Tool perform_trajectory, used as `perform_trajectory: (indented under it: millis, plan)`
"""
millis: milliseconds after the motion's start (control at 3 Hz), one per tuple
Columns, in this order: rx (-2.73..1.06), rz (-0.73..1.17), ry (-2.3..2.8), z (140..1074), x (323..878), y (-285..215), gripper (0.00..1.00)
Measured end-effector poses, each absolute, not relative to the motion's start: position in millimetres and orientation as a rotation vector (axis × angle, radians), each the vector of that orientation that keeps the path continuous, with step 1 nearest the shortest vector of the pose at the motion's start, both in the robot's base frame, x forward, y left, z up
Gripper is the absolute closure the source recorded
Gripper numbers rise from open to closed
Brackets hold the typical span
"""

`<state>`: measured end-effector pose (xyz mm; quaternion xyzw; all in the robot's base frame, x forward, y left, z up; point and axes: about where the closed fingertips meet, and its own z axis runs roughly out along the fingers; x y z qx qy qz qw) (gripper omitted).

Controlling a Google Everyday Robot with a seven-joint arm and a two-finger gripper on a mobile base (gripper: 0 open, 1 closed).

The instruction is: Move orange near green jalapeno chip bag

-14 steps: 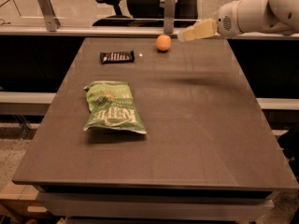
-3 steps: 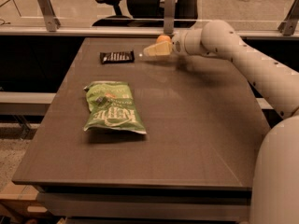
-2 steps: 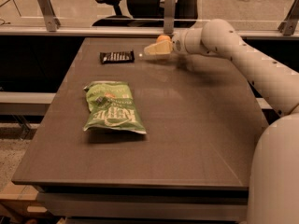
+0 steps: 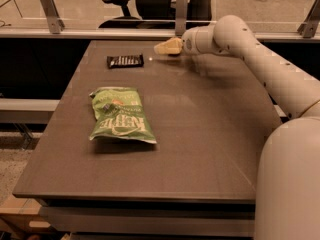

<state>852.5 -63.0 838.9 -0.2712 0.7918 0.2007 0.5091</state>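
The green jalapeno chip bag [image 4: 121, 115] lies flat on the left half of the dark table [image 4: 200, 134], a crinkled green bag with white lettering. My gripper [image 4: 167, 46] is at the far edge of the table, to the right of the black candy bar wrapper [image 4: 125, 60] and well beyond the bag. The orange does not show; the gripper covers the spot where it lay.
My white arm [image 4: 260, 59] reaches in from the right across the table's far right corner. A glass barrier with metal posts [image 4: 50, 4] runs behind the table, with office chairs beyond it. The table's front edge is near the bottom of the view.
Since 4.7 s ago the arm has swung left from the far right to the orange's spot, and the orange has gone out of sight behind the gripper. Over the last second it has barely moved.
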Motion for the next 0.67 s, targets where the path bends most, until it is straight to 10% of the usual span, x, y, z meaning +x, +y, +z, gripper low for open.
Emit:
perform_trajectory:
  millis: [667]
  plan:
    - [-0.658,0.490,1.909,836.1,852.9,-57.9,0.64]
